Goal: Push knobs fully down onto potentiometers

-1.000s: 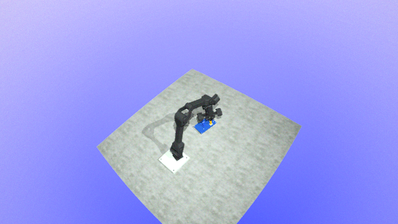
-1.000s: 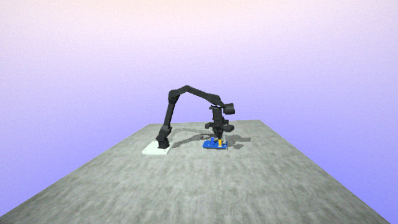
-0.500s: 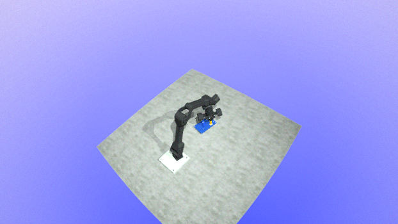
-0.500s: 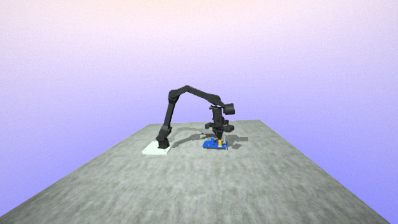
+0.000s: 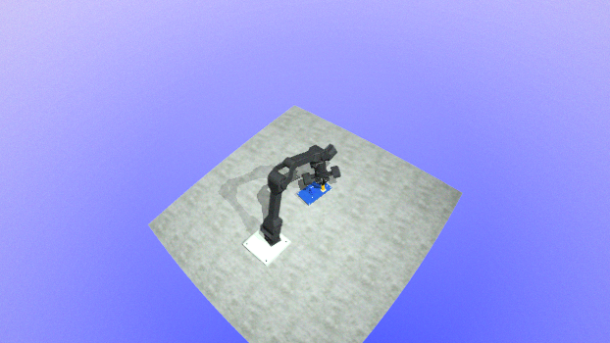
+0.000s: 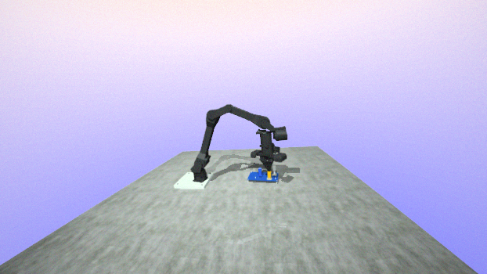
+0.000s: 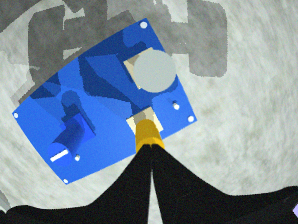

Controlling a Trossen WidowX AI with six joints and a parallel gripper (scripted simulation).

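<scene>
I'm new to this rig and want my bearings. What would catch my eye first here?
The bright blue circuit board stands out on the grey table, just beyond the arm's white base plate. The black arm arches over it, its shut end effector pressing down on an orange knob. Beside that, a pale grey round knob sits near the board's far edge.

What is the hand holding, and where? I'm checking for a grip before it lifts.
Nothing. The hand is shut with its fingertips on top of the orange knob, not clamped around it.

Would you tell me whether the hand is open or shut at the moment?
Shut. In the wrist view the hand has its two dark fingers nearly together, tips resting on the orange knob, with nothing gripped between them.
</scene>
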